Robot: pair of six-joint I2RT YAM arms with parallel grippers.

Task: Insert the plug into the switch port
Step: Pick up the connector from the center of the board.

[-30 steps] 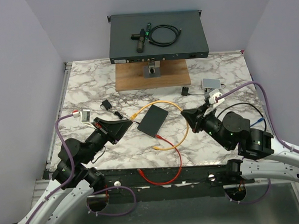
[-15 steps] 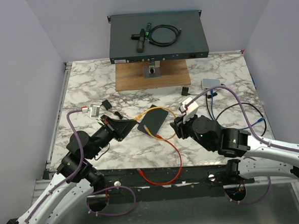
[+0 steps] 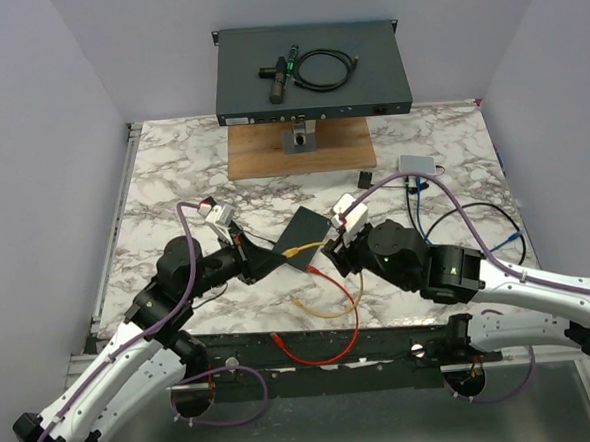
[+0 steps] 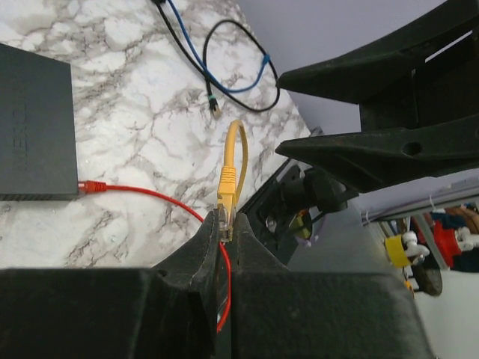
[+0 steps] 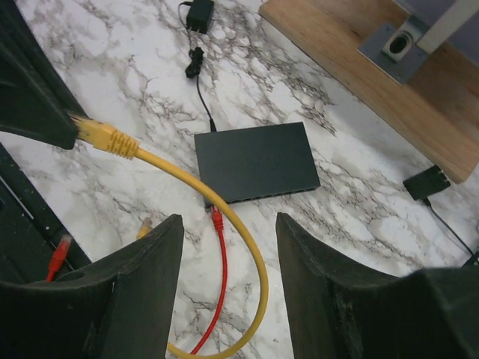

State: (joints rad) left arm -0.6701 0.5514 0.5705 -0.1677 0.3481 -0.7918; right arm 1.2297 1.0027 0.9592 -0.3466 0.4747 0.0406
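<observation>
- Since the earlier view, the left gripper (image 4: 226, 226) and the right gripper (image 5: 228, 224) have been swung in toward the switch (image 5: 258, 161), and the right one's jaws have been parted.
- Nearest, the left gripper is seen clamped on the yellow plug (image 4: 227, 196) — its clear tip is pinched between the fingers, with the boot sticking out beyond them.
- The right gripper is held spread and empty above the yellow cable (image 5: 179, 174). The plug lies up and to the left of it, near but apart.
- The plug's long axis runs along the left fingers, tip turned back into that gripper — so it is judged to lie crosswise to the ports.
- Farther out, the switch lies flat, and a red cable (image 5: 221, 269) is already seated in its near edge. The yellow plug is held off that edge, not inserted.
- A re-grip at the boot by the right gripper is judged likely to be needed.
</observation>
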